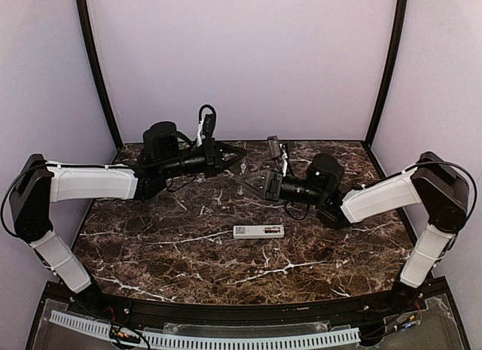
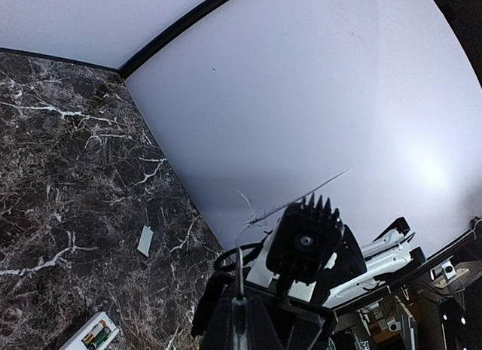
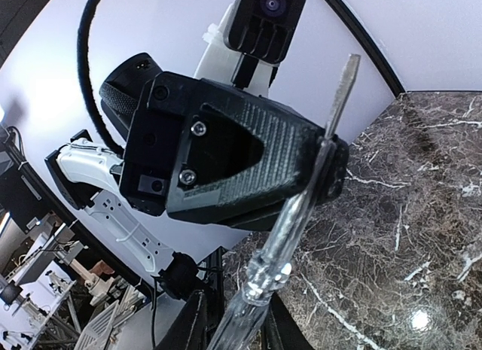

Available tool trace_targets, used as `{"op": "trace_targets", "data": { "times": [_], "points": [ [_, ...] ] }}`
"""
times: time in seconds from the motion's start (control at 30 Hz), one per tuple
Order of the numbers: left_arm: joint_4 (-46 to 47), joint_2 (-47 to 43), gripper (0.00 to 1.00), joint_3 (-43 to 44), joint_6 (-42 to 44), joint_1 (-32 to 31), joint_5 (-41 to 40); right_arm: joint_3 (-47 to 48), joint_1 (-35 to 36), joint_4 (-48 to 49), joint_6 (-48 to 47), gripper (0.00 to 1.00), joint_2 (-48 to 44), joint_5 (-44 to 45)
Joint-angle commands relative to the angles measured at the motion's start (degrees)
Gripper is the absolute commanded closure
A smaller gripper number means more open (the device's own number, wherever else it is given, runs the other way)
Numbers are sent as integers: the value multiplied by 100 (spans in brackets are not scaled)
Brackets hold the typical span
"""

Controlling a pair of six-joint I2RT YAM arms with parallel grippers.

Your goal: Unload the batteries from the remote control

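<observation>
The white remote control point(image 1: 258, 231) lies flat mid-table, apart from both arms. In the left wrist view its end point(image 2: 89, 335) shows an open compartment with batteries point(image 2: 99, 336) inside. Both grippers meet above the back of the table on a screwdriver point(image 3: 290, 229) with a clear handle. My left gripper point(image 1: 242, 152) is shut on its metal shaft point(image 2: 239, 271), seen up close in the right wrist view point(image 3: 324, 165). My right gripper point(image 1: 247, 181) is closing round the clear handle point(image 3: 241, 327).
A small white flat cover piece point(image 2: 144, 241) lies on the dark marble table point(image 1: 151, 252) toward the right wall. Pale walls point(image 1: 241, 56) with black corner posts point(image 1: 96, 71) close in the back and sides.
</observation>
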Motion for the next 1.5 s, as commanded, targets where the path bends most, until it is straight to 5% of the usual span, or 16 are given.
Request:
{"op": "trace_targets", "data": {
  "times": [0.0, 0.2, 0.37, 0.6, 0.77, 0.93, 1.27, 1.47],
  "points": [
    [201, -278, 100, -140, 68, 17, -73, 235, 104, -8, -78, 80, 29, -137],
    [262, -458, 96, -327, 177, 19, -27, 333, 104, -739, -286, 96, -114, -85],
    [-957, -805, 61, -230, 1082, 17, 229, 448, 99, -2217, -957, 100, -550, -88],
    [-3174, -1437, 32, -116, 2131, 77, 931, 900, 104, -5277, -2627, 100, -1341, 105],
    [-4544, -1616, 40, 180, 3164, 87, 1016, 1238, 101, -7033, -3699, 100, -1606, -43],
    [-4970, -1402, 41, 521, 4121, 143, 1473, 1453, 104, -7828, -4259, 100, -1668, -269],
    [-4975, -213, 44, 1499, 4082, 177, 2423, 1592, 104, -8403, -4680, 100, -1768, -205],
    [-4963, 188, 56, 1782, 4047, 124, 2657, 1612, 112, -8451, -4681, 100, -1738, -35]
  ]
}}
